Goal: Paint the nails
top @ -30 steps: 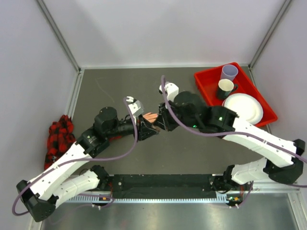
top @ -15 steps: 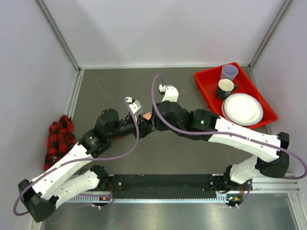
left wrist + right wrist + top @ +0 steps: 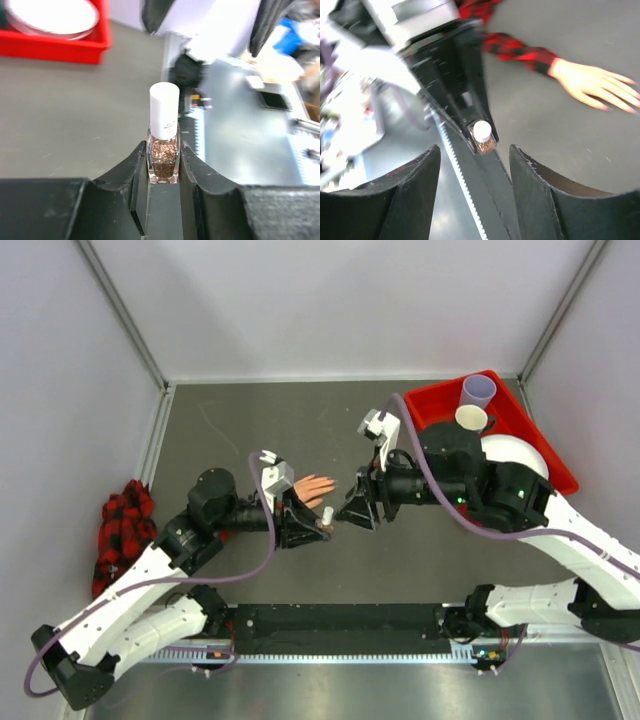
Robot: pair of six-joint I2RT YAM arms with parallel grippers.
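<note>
Nails [image 3: 621,95] sit at the fingertips of the peach mannequin hand [image 3: 592,86], which lies flat on the grey surface [image 3: 560,135] with its plaid sleeve [image 3: 517,47] trailing away. They are too small and blurred to tell whether any carry colour. Near the hand, the left claw [image 3: 164,172] is clamped on the glass body of the polish bottle [image 3: 164,156], holding it upright with the white cap [image 3: 164,117] on. The right claw [image 3: 474,152] faces that cap with its jaws spread wide and nothing in them, not touching it. The likely trouble is the uncapping. The bottle is pinched only low on its smooth glass sides, so a closing grip that lands off-centre on the cap could lever it askew or push it out of the left jaws. Too weak a pinch during the twist could let the bottle spin instead of the cap. A tilted open bottle would spill glitter polish onto the surface. The mannequin hand looks unfixed, so either arm brushing it could shift the fingertips out of line.
</note>
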